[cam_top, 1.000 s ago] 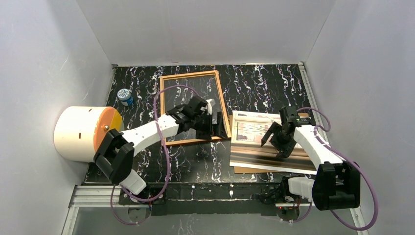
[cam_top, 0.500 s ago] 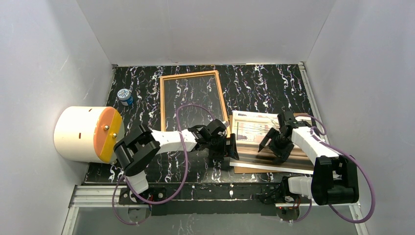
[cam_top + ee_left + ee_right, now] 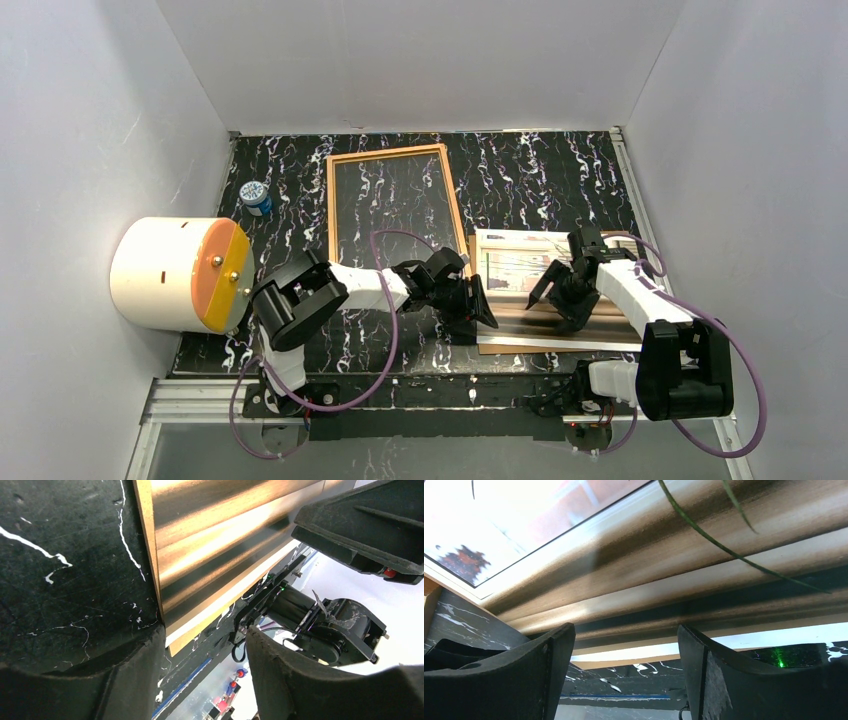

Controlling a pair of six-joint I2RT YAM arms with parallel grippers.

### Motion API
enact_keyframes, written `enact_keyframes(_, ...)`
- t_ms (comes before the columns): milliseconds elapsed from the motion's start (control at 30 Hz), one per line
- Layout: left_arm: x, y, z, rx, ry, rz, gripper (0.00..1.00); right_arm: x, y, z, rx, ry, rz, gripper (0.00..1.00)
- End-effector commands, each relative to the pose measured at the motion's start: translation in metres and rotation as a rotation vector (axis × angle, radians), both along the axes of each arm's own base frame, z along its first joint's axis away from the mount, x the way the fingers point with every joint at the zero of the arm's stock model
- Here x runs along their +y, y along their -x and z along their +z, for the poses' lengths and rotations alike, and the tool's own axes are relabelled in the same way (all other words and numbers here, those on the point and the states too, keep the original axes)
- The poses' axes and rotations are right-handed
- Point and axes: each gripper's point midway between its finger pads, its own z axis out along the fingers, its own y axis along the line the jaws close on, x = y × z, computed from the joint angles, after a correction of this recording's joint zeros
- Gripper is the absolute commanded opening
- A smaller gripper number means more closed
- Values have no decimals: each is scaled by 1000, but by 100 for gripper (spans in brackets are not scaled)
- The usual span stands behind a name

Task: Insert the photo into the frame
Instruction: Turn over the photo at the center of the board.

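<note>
Photo (image 3: pixel 515 300) lies face up on a brown backing board (image 3: pixel 144 530) at the near right of the table (image 3: pixel 540 190). The frame (image 3: pixel 390 152) lies flat farther back, near the centre, apart from the print. The left gripper (image 3: pixel 482 308) sits low at the photo's left edge, its jaws spread with the near corner of print and board between them. The right gripper (image 3: pixel 555 308) hangs just over the photo's middle, jaws spread wide.
</note>
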Motion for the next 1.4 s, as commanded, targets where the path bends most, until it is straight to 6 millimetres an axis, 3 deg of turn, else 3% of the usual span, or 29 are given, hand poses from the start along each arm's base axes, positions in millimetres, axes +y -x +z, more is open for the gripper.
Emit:
enact_keyframes(0, -6, 2, 12, 31, 23, 17, 55, 2, 0, 2, -17, -15, 4, 83)
enact_keyframes(200, -17, -8, 35, 23, 78, 46, 47, 3, 1, 2, -12, -20, 10, 82)
enact_keyframes(367, -19, -15, 42, 32, 110, 80, 43, 4, 1, 0, -11, -30, 15, 81)
enact_keyframes(667, -34, -15, 31, 140, 218, 123, 45, 9, 6, -8, 43, -55, 15, 77)
enact_keyframes(1067, -31, -24, -2, 158, 120, 197, 51, 16, 13, -20, 106, -98, -2, 76)
enact_keyframes(1367, -60, -33, 10, 152, 184, 176, 40, 18, 15, -25, 117, -111, -6, 75)
